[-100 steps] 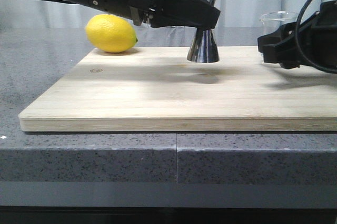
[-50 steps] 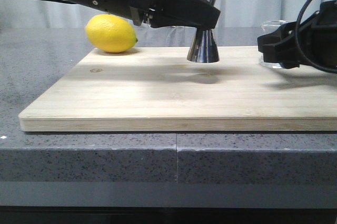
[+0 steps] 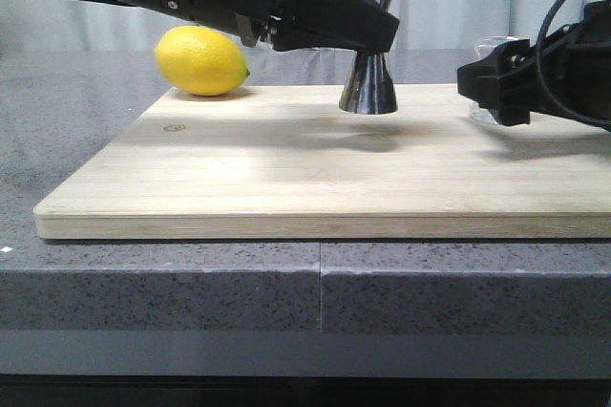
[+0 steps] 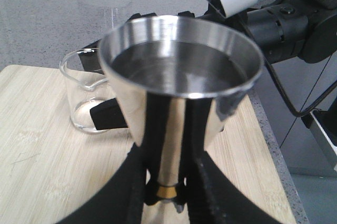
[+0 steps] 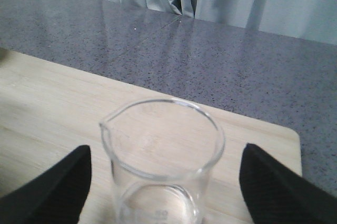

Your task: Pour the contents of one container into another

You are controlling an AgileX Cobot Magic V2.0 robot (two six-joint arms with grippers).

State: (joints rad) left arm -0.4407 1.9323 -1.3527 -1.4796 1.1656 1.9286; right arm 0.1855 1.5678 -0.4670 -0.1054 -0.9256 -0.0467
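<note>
Beaker [image 5: 163, 161] stands on the board [image 3: 286, 168], at 3 o'clock from the jigger [image 3: 368, 82] in front view. Our right fingers [image 5: 163, 182] are spread wide, one on each side of the glass, not touching it. Left fingers [image 4: 166, 182] are clenched on the jigger's waist, steadying it upright. The lemon [image 3: 201, 60] at 9 o'clock is out of the way. We'd judge this is the release step: keep the fingers open and back away from the beaker, leaving it standing on the board.
</note>
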